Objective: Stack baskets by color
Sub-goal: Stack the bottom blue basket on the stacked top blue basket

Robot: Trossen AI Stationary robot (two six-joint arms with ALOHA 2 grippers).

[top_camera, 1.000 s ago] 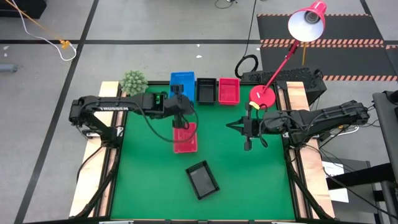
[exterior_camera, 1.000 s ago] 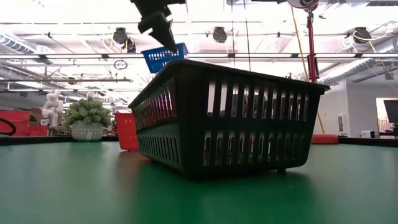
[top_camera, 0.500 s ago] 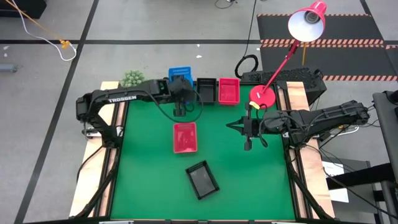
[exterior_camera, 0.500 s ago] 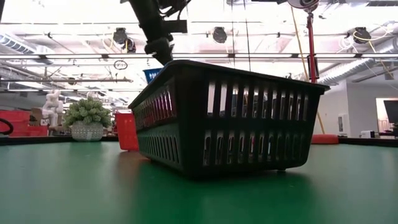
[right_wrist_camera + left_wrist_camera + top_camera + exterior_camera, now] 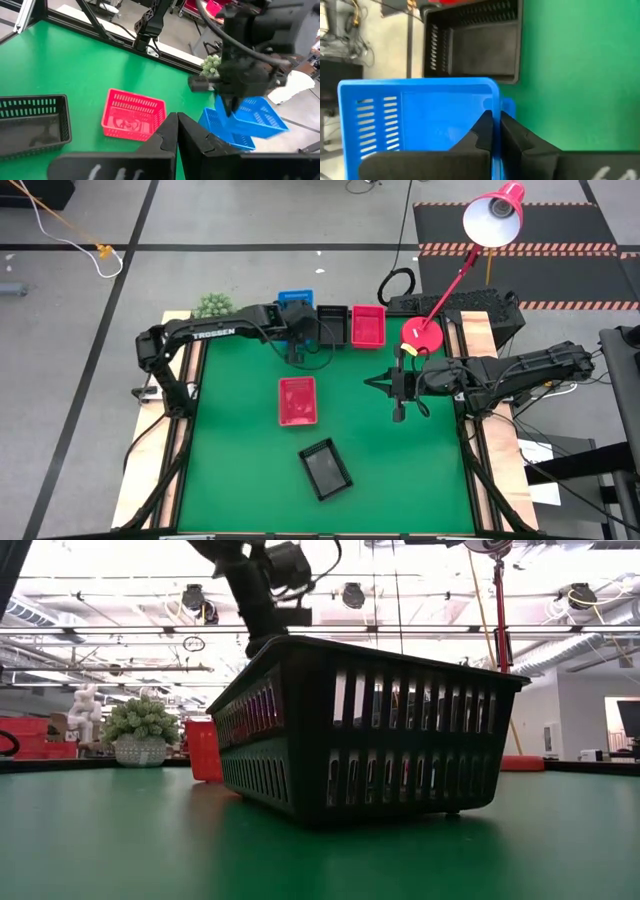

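Note:
My left gripper [image 5: 300, 338] is shut on a blue basket [image 5: 257, 117] at the far edge. It holds that basket over another blue basket [image 5: 222, 132]. Beside them in the far row stand a black basket [image 5: 332, 325] and a red basket [image 5: 368, 325]. A second red basket [image 5: 297, 400] lies mid-table, and a second black basket [image 5: 326, 468] lies nearer the front edge. My right gripper [image 5: 398, 415] hangs shut over the table's right half and holds nothing. In the low view the black basket [image 5: 370, 730] hides the blue ones. My left gripper pinches the blue basket's wall [image 5: 493, 97] on the table's near side, one finger inside [image 5: 482, 127] and one outside. The fingers slant down from above. The basket is tilted; whether it touches the blue basket below it, I cannot tell.
A small green plant [image 5: 210, 305] stands at the far left corner. A red lamp's round base [image 5: 422, 333] stands at the far right, and its head reaches over the far edge. Bare green mat lies along the left side and the near edge.
My left gripper has carried the blue basket a little farther toward the far edge and downward. In the low view the basket has sunk out of sight behind the black basket.

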